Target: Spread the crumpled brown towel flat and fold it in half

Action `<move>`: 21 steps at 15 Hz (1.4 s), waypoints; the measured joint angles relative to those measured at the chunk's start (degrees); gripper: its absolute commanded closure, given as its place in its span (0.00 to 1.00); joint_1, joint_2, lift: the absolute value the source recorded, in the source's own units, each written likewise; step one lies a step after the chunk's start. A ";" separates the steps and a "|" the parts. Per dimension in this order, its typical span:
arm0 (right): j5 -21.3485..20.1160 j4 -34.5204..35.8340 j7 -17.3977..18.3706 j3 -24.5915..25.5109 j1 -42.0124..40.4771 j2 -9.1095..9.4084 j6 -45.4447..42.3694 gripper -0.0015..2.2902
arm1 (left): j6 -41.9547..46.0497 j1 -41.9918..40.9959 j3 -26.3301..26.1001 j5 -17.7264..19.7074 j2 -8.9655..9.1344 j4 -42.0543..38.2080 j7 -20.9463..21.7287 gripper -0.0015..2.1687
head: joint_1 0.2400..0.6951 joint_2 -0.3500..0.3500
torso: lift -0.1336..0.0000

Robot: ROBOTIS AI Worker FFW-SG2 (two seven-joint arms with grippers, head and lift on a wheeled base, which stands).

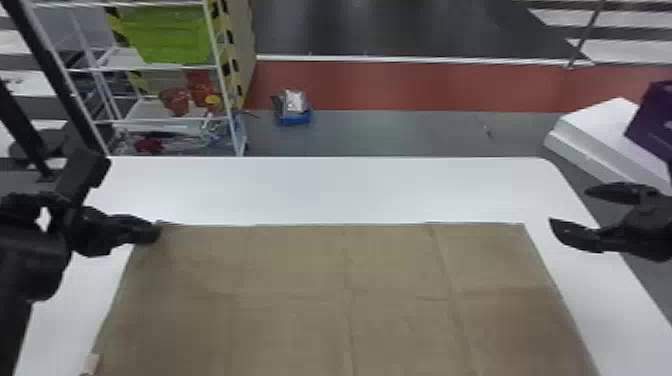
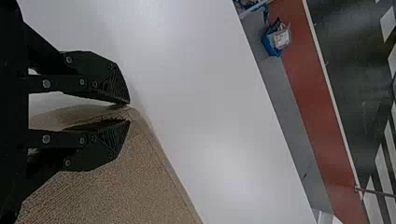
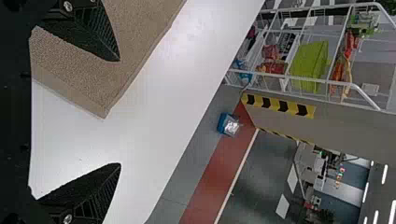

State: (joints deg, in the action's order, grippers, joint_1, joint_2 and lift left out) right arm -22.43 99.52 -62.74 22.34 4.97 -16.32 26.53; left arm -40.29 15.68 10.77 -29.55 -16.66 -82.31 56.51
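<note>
We see one brown towel [image 1: 300,260] spread nearly flat on the white desk [image 1: 325,190], its near side running out of the head view. Two long creases run from the far edge toward us, and one runs across them. A small pale tag [image 1: 90,364] sits at its left edge, close to us; we cannot tell whether it bears any writing.

Our left gripper [image 1: 154,233] is at the far left corner, its two fingers [image 2: 114,86] close together and clamped on the cloth. Our right gripper [image 1: 568,206] is beyond the right edge of the towel, near the far right corner, its two fingers wide apart with nothing between them.

Past the desk, we count one blue container [image 1: 294,119] on the floor, holding a package with a pale label [image 2: 281,39]. To the left stands one white wire rack [image 1: 217,65] with one green bin [image 1: 167,35] and some red items [image 1: 175,100] on a lower shelf. To the right, one purple box [image 1: 650,120] with pale print rests on a white block [image 1: 595,125].
</note>
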 measured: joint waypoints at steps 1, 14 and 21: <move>-1.38 -0.39 -0.06 -1.13 0.56 -0.12 -0.29 0.04 | -0.14 -0.12 -0.13 -0.15 0.03 -0.13 0.02 0.41 | 1.00 0.49 | 0.07; -22.67 -30.67 -5.16 -23.80 23.43 -4.65 -0.15 0.25 | -0.44 -1.10 -0.25 -1.33 0.67 -1.10 -0.83 0.41 | 1.00 0.52 | 0.07; -19.58 -36.64 -6.51 -23.48 26.14 -6.74 0.22 0.26 | 0.57 0.01 -1.21 -1.88 0.45 -0.15 -1.59 0.41 | 1.00 0.49 | 0.07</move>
State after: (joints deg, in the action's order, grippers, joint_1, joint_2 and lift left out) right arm -42.01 62.89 -69.25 -1.15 31.11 -23.06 26.75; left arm -39.72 15.69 9.56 -31.43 -16.21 -82.45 54.92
